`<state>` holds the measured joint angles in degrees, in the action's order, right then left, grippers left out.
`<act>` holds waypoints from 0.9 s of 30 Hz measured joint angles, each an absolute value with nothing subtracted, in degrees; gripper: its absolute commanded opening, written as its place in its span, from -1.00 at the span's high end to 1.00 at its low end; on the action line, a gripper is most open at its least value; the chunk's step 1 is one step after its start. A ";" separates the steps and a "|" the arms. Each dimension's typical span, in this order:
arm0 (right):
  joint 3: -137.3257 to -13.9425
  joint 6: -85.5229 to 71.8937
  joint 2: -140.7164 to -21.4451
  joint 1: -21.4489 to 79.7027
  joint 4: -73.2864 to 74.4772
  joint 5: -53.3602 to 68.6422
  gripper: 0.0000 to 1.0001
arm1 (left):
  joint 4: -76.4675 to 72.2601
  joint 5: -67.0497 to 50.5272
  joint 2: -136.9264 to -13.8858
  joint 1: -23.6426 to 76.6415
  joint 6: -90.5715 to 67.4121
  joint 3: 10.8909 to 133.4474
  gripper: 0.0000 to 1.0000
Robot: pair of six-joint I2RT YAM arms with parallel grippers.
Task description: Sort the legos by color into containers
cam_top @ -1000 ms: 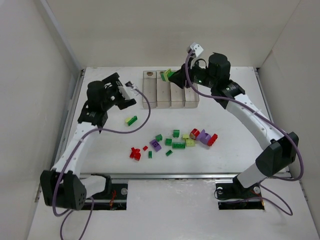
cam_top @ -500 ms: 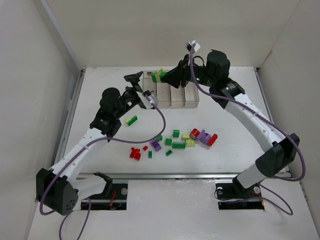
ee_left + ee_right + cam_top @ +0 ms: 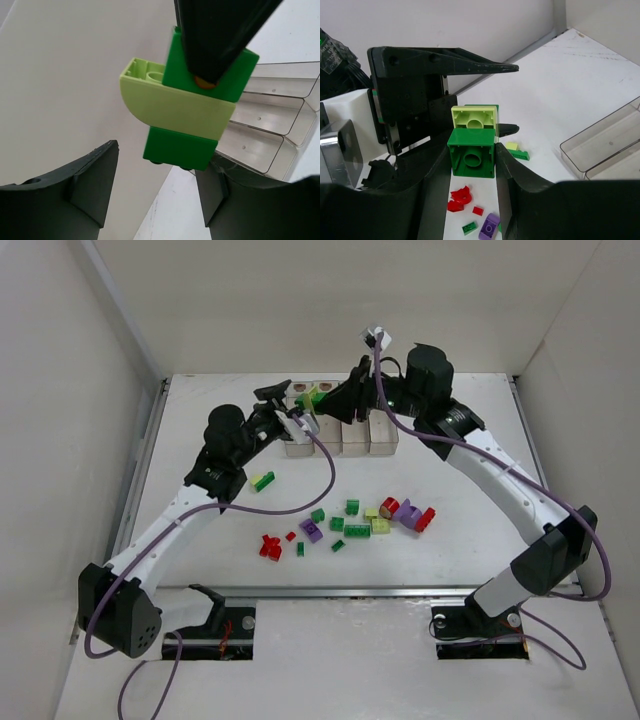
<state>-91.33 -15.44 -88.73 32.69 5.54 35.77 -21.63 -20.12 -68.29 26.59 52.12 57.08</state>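
My right gripper (image 3: 472,156) is shut on a stack of joined legos, a green brick (image 3: 472,152) with a yellow-green brick (image 3: 474,119) behind it. From above, the stack (image 3: 317,395) hangs over the left end of the containers (image 3: 342,435). My left gripper (image 3: 157,192) is open, its fingers (image 3: 90,185) standing either side of the stack's lower green brick (image 3: 180,147), with a gap on the left side. Both grippers meet there in the top view, the left gripper (image 3: 296,403) coming in from the left.
Several loose legos (image 3: 352,522) in green, purple, red and yellow-green lie mid-table. A green and yellow-green piece (image 3: 263,480) lies under the left arm, and a red cluster (image 3: 269,546) sits nearer the front. The clear containers (image 3: 272,125) are beneath the stack.
My left arm has swung right from the table's left side to the held stack, and its jaws have narrowed. My right gripper has carried the stack leftward over the containers.
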 measured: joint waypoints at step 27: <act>-90.00 -15.94 -88.29 32.95 4.27 34.94 1.00 | -16.10 -22.96 -69.54 26.46 49.10 59.75 1.00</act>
